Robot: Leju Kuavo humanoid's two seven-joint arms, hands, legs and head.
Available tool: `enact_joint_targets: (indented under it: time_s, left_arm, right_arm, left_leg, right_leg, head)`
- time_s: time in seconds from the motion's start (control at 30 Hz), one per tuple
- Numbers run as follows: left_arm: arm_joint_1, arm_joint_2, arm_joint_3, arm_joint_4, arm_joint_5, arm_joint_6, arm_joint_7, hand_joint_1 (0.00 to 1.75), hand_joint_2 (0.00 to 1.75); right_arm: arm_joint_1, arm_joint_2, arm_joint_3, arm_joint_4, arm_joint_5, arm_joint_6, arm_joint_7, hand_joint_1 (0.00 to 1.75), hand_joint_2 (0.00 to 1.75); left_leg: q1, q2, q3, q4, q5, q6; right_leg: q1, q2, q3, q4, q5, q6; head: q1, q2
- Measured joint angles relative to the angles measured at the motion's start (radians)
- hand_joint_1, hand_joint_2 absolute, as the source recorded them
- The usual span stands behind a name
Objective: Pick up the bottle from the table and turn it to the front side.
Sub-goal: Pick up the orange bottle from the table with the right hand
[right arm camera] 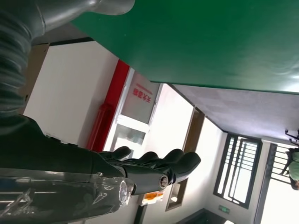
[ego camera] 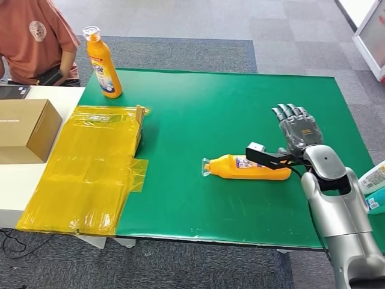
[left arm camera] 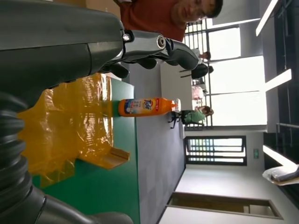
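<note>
An orange bottle lies on its side on the green mat, with its clear cap toward the left and its base toward my right arm. My right hand hovers just past the base end, fingers stretched out and holding nothing. The right wrist view has those fingers extended over the mat's edge. A second orange bottle stands upright at the mat's far left corner. In the left wrist view this bottle sits beyond my left hand, whose fingers are apart and empty.
A crumpled yellow plastic sheet covers the mat's left end. A cardboard box rests on the white table beside it. A person in an orange shirt sits at the far left. Two more bottles lie at the right edge.
</note>
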Motion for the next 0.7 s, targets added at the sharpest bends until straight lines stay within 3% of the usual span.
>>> enact_joint_targets:
  time_s: [0.27, 0.7]
  left_arm:
    - [-0.001, -0.031, 0.038, -0.008, 0.007, 0.001, 0.001, 0.0, 1.75]
    - [0.0, -0.04, 0.061, -0.013, 0.023, 0.002, 0.001, 0.0, 1.75]
  right_arm:
    - [0.004, -0.008, 0.006, -0.031, 0.009, -0.004, 0.005, 0.0, 1.75]
    - [0.006, -0.013, 0.015, -0.042, 0.004, 0.014, -0.009, 0.0, 1.75]
  left_leg:
    - [0.0, 0.0, 0.0, 0.0, 0.002, 0.002]
    - [0.0, 0.0, 0.0, 0.0, 0.002, 0.002]
  right_leg:
    - [0.0, 0.0, 0.001, 0.0, 0.0, 0.0]
    - [0.0, 0.0, 0.001, 0.0, 0.0, 0.0]
  head:
    - [0.0, 0.0]
    - [0.0, 0.0]
